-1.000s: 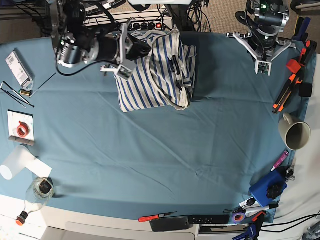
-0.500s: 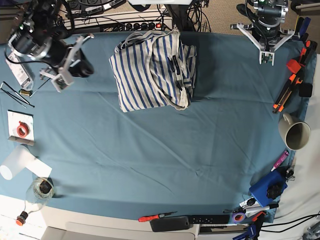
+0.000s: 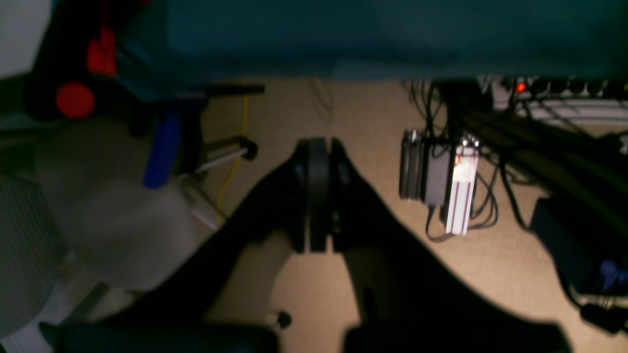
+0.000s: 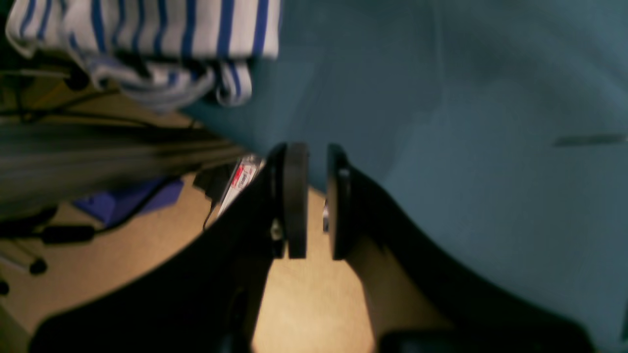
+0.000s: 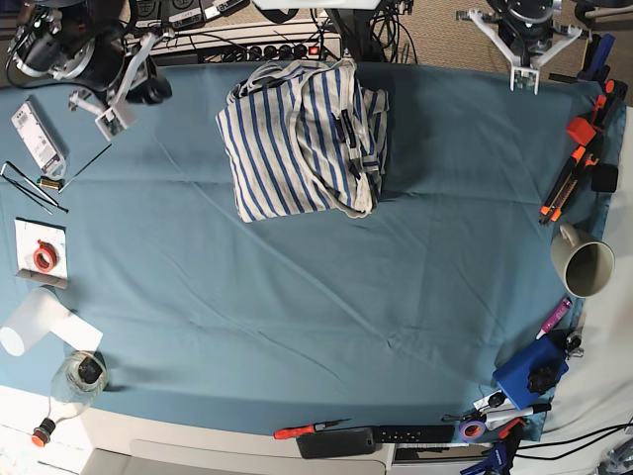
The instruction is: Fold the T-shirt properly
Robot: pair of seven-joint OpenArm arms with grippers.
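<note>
Both claws hang empty by the far table edge: left claw [image 3: 319, 196] pressed shut, right claw [image 4: 316, 201] slightly parted. Folded T-shirt [image 5: 302, 139] lies on the tablecloth [image 5: 326, 287], far centre.

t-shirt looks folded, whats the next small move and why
Probably just park both arms. The T-shirt lies as a compact folded bundle on the tablecloth. The right gripper is slightly open and empty at the table's far corner; the left gripper is shut, clear of the shirt.
</note>
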